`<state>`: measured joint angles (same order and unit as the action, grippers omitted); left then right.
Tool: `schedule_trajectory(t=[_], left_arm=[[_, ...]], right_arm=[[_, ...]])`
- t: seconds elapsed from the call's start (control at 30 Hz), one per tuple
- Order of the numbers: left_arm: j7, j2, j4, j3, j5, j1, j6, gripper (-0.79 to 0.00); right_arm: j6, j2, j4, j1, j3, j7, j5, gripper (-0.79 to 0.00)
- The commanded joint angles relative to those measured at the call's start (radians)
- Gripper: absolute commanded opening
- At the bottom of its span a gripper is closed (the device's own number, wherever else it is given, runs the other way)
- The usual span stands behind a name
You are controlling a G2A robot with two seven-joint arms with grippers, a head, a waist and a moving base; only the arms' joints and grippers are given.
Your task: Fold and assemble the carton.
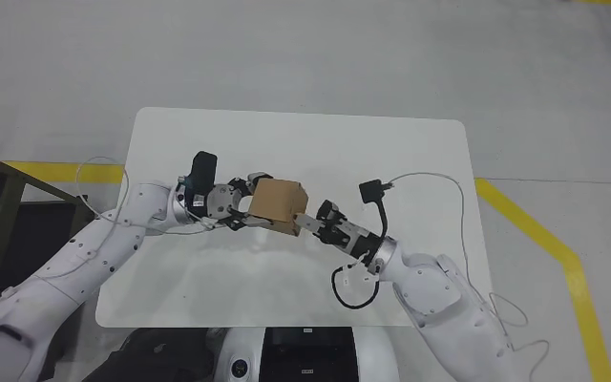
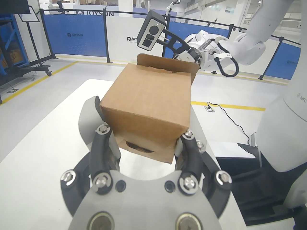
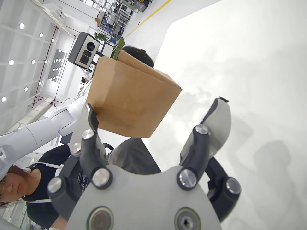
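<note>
A brown cardboard carton (image 1: 279, 201) is held above the middle of the white table (image 1: 382, 153), between the two grippers. My left gripper (image 1: 245, 206) is shut on one end of it. In the left wrist view the carton (image 2: 148, 96) sits between the fingers (image 2: 92, 111), and a flap (image 2: 168, 63) stands up at its far end. My right gripper (image 1: 308, 222) is at the opposite end, open wide. In the right wrist view one fingertip (image 3: 89, 116) touches the carton's (image 3: 129, 101) edge, while the other finger (image 3: 219, 113) stands apart over the table.
The table has bare surface on all sides of the carton, wider toward the near edge than the far edge (image 1: 296, 115). A thin cable (image 1: 449, 181) loops above the table's right part. A dark frame (image 1: 24, 191) stands off the left edge, with yellow floor lines (image 1: 535, 229) beside the table.
</note>
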<state>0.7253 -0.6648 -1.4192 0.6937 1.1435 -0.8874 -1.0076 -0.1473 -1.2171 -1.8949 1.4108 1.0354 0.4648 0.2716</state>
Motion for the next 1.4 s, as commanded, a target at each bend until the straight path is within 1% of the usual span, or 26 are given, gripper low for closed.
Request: schedule_trajectory(t=[0.0,0.07,0.13,0.17,0.27,0.33,0.4,0.5,0.53,0.6,0.63,0.73,0.77,0.8,0.87,0.97,1.0,1.07,1.1,1.17,1.2,1.27,1.3,1.37], left_arm=[[-0.009,-0.003,-0.004,0.009,0.002,-0.007,0.002,-0.785],[-0.016,-0.005,-0.009,0.018,0.007,-0.011,0.003,-0.785],[-0.023,-0.007,-0.013,0.029,0.013,-0.016,0.007,-0.785],[-0.025,-0.007,-0.015,0.034,0.016,-0.019,0.01,-0.785],[-0.036,-0.009,-0.017,0.05,0.026,-0.03,0.02,-0.785],[-0.04,-0.01,-0.016,0.058,0.029,-0.037,0.017,-0.785],[-0.044,-0.012,-0.018,0.067,0.033,-0.043,0.019,-0.785],[-0.048,-0.015,-0.019,0.079,0.039,-0.051,0.017,-0.785],[-0.049,-0.015,-0.02,0.083,0.04,-0.054,0.016,-0.785],[-0.049,-0.017,-0.021,0.091,0.043,-0.059,0.013,-0.785],[-0.049,-0.018,-0.021,0.095,0.045,-0.061,0.01,-0.785],[-0.048,-0.021,-0.02,0.106,0.049,-0.068,0.005,-0.785],[-0.048,-0.022,-0.018,0.11,0.051,-0.07,0.003,-0.785],[-0.048,-0.023,-0.016,0.114,0.053,-0.072,0.002,-0.785],[-0.049,-0.026,-0.011,0.12,0.055,-0.076,-0.002,-0.785],[-0.051,-0.03,-0.009,0.129,0.057,-0.081,-0.004,-0.785],[-0.051,-0.031,-0.008,0.132,0.057,-0.082,-0.005,-0.785],[-0.049,-0.034,-0.004,0.138,0.058,-0.085,-0.005,-0.785],[-0.048,-0.035,-0.003,0.14,0.057,-0.087,-0.005,-0.785],[-0.048,-0.038,0.001,0.145,0.057,-0.089,-0.005,-0.785],[-0.048,-0.04,0.001,0.146,0.056,-0.091,-0.005,-0.785],[-0.049,-0.042,0.003,0.151,0.057,-0.093,-0.005,-0.785],[-0.049,-0.044,0.005,0.154,0.057,-0.094,-0.005,-0.785],[-0.047,-0.046,0.006,0.163,0.055,-0.097,-0.004,-0.785]], right_arm=[[0.007,-0.001,0.004,-0.005,-0.006,0.004,0.003,-0.111],[0.012,-0.002,0.008,-0.01,-0.01,0.007,0.002,-0.16],[0.017,-0.003,0.012,-0.016,-0.01,0.007,-0.003,-0.169],[0.019,-0.003,0.013,-0.018,-0.009,0.007,-0.005,-0.16],[0.019,-0.003,0.001,-0.018,-0.003,0.002,-0.011,-0.086],[0.017,-0.002,-0.008,-0.014,0.002,0.0,-0.015,-0.015],[0.019,-0.001,-0.015,-0.01,0.007,0.001,-0.016,0.0],[0.023,0.0,-0.017,-0.007,0.011,0.004,-0.017,-0.037],[0.025,0.0,-0.015,-0.008,0.011,0.007,-0.017,-0.062],[0.028,-0.001,-0.012,-0.01,0.008,0.01,-0.019,-0.135],[0.029,-0.001,-0.01,-0.011,0.007,0.01,-0.021,-0.145],[0.007,-0.003,-0.009,-0.013,0.008,-0.004,-0.041,-0.028],[-0.007,-0.003,-0.011,-0.011,0.009,-0.011,-0.051,-0.012],[-0.019,-0.003,-0.013,-0.008,0.012,-0.018,-0.058,0.0],[-0.038,-0.003,-0.018,0.001,0.021,-0.033,-0.074,0.0],[-0.077,-0.002,-0.021,0.015,0.033,-0.03,-0.142,0.0],[-0.086,-0.001,-0.018,0.018,0.041,-0.028,-0.151,-0.031],[-0.108,0.0,-0.014,0.03,0.049,-0.025,-0.194,-0.142],[-0.12,0.0,-0.01,0.035,0.053,-0.021,-0.213,-0.206],[-0.144,0.001,-0.002,0.044,0.057,-0.011,-0.25,-0.385],[-0.154,0.002,0.003,0.046,0.059,-0.007,-0.262,-0.419],[-0.161,0.002,0.01,0.052,0.061,-0.002,-0.28,-0.462],[-0.164,0.002,0.014,0.054,0.062,0.0,-0.287,-0.514],[-0.176,0.002,0.019,0.059,0.062,0.0,-0.312,-0.551]])
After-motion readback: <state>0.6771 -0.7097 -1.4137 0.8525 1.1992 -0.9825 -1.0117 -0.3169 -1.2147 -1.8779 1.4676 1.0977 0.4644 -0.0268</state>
